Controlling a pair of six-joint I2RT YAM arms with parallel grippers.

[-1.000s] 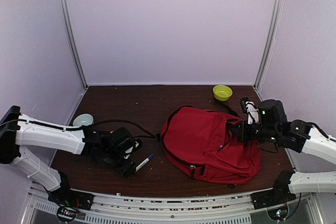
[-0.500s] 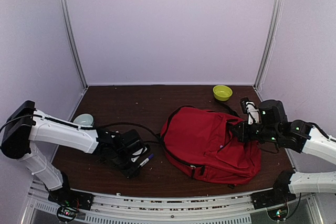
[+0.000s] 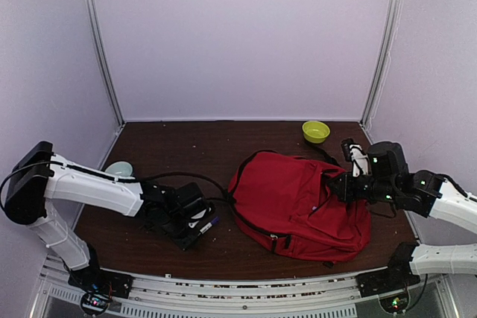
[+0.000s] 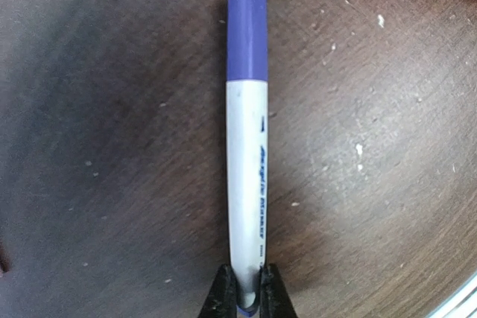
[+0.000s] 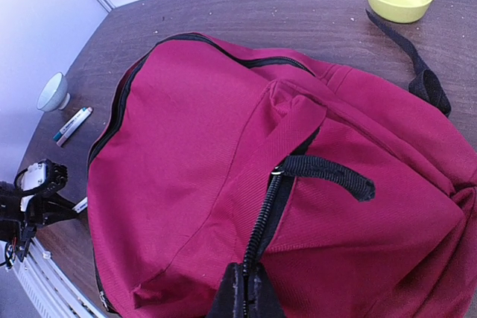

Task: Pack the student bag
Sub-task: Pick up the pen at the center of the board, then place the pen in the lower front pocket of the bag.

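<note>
pale cup far left, left gripper clamped on the white end of a purple-capped marker, student bag lying flat on the table right of centre, yellow bowl behind it, right gripper pinched tight on the bag's zipper edge

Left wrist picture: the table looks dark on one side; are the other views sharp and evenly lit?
Left wrist view: close-up, the marker sharp, the table shaded dark on the left. Right wrist view: the student bag sharp, the table's far edge bowed by a wide lens. Top external view: soft, even light, no glare.
</note>
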